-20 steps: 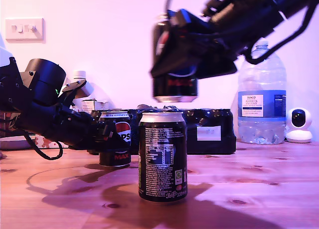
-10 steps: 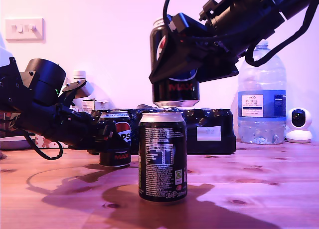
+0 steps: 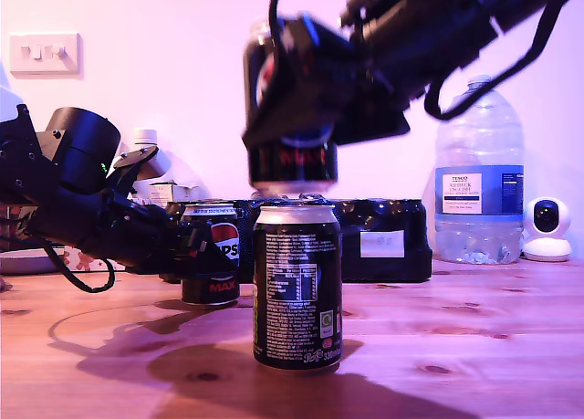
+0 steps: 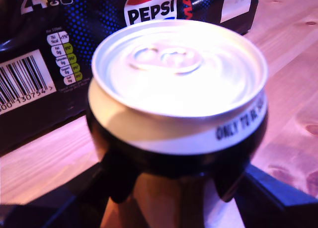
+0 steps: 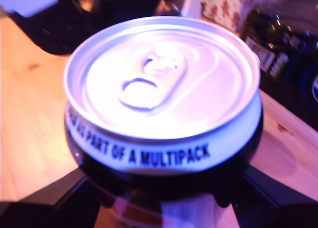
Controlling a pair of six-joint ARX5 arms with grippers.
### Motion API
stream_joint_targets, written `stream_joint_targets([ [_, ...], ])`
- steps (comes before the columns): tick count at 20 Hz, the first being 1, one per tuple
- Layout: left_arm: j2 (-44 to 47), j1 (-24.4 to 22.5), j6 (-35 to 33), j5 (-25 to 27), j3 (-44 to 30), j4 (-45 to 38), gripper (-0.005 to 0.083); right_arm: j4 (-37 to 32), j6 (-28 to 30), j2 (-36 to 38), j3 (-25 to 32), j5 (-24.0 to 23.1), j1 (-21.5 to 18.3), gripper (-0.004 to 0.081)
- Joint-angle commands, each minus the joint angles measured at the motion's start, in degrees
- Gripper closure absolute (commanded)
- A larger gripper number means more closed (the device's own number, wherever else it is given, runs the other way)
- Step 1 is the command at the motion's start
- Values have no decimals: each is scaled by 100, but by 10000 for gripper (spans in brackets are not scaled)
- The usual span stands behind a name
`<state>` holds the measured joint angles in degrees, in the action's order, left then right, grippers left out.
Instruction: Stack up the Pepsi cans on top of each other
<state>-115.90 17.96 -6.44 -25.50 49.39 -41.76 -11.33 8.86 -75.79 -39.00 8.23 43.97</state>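
Note:
Three black Pepsi cans show. One Pepsi can (image 3: 297, 287) stands free on the wooden table (image 3: 474, 328), small print facing the camera. My second gripper (image 3: 301, 118) is shut on a second can (image 3: 290, 154) in the air, blurred, just above the standing can and offset toward the exterior view's left; its silver top (image 5: 159, 79) fills the second wrist view. My first gripper (image 3: 196, 246) is shut on the third can (image 3: 213, 255), which stands on the table at the exterior view's left; its top (image 4: 179, 79) fills the first wrist view.
A black shrink-wrapped Pepsi multipack (image 3: 383, 241) lies behind the cans, also seen as the multipack (image 4: 49, 49). A big water bottle (image 3: 479, 182) and a small white camera (image 3: 547, 227) stand at the exterior view's right. A light switch (image 3: 44, 52) is on the wall.
The second gripper lowered its can toward the standing can, then carried it toward the exterior view's left. The first arm and its can have not moved.

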Motion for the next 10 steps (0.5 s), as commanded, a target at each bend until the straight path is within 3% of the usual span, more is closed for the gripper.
stream_joint_targets([
  [1, -122, 17, -2, -20, 24, -2, 384, -293, -7, 57, -192, 11, 61, 434],
  [10, -122, 17, -2, -20, 24, -7, 384, -601, -195, 55, 170, -7, 63, 435],
])
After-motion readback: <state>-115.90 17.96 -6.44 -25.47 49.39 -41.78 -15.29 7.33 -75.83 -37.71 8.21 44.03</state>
